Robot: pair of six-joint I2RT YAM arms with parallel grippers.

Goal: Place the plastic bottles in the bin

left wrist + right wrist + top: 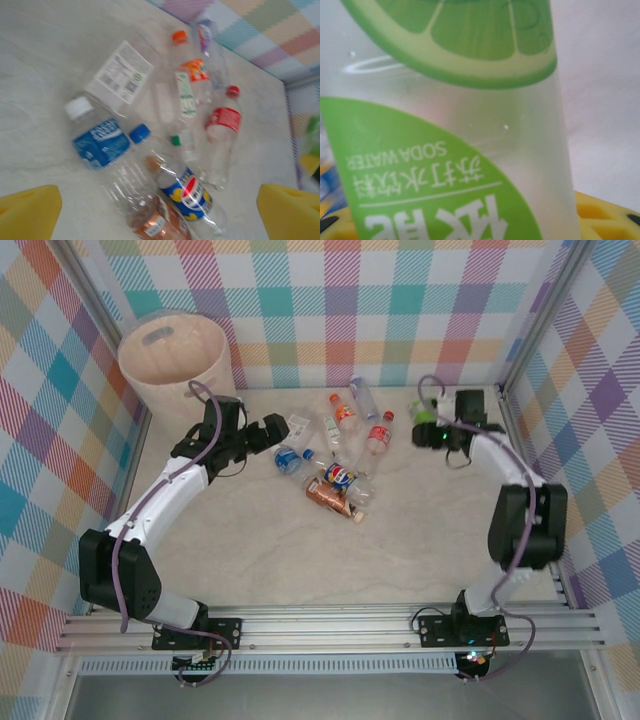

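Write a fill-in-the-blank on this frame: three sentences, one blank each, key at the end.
1. The soda-water bottle between the fingers of the right gripper has a ____ label.
2. The bin stands at the far ____ corner of the table.
3. The left gripper, beside the bottle pile, has its jaws ____.
Missing words: green; left; open.
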